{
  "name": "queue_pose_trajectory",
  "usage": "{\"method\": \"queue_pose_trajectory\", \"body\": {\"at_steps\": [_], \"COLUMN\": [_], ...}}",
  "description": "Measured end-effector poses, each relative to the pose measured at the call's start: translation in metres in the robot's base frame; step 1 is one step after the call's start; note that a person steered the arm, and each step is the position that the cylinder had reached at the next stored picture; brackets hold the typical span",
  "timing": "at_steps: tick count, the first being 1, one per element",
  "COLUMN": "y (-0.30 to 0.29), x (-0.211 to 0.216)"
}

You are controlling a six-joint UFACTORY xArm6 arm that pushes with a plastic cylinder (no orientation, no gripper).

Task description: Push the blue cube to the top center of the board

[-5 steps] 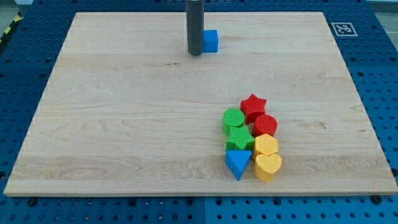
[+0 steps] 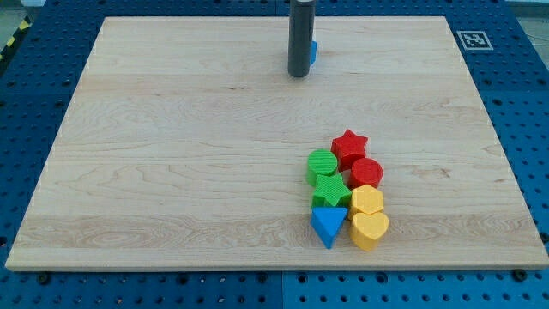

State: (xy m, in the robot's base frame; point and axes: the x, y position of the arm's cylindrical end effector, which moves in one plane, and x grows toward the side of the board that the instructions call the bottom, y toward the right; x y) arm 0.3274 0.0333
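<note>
A: One dark rod is all we have here, coming straight down from the view's top, upright, with our tool, my tip (image 2: 298,75), resting on the tabletop (image 2: 171,154) near 12 o'clock.

B: And what does the tool touch? It has no jaws to spread or press together.

A: Right, nothing to spread or pinch. The blue cube (image 2: 313,52) sits right against the rod at its 1 o'clock side, mostly hidden behind it; only a sliver shows. We cannot tell whether the very tip presses it.

B: Where are the rest?

A: Well apart, toward 5 o'clock on the tabletop, in a tight cluster: red star (image 2: 349,147), red cylinder (image 2: 366,172), green cylinder (image 2: 322,165), green star (image 2: 330,190), two yellow blocks (image 2: 367,200) (image 2: 369,230), and a blue triangle (image 2: 328,225).
</note>
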Motion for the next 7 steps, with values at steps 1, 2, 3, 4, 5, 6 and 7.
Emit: {"method": "queue_pose_trajectory", "body": {"at_steps": [1, 2, 3, 4, 5, 6, 7], "y": [0.018, 0.042, 0.046, 0.029, 0.027, 0.016, 0.013], "x": [0.017, 0.015, -0.003, -0.024, -0.029, -0.028, -0.017]}}
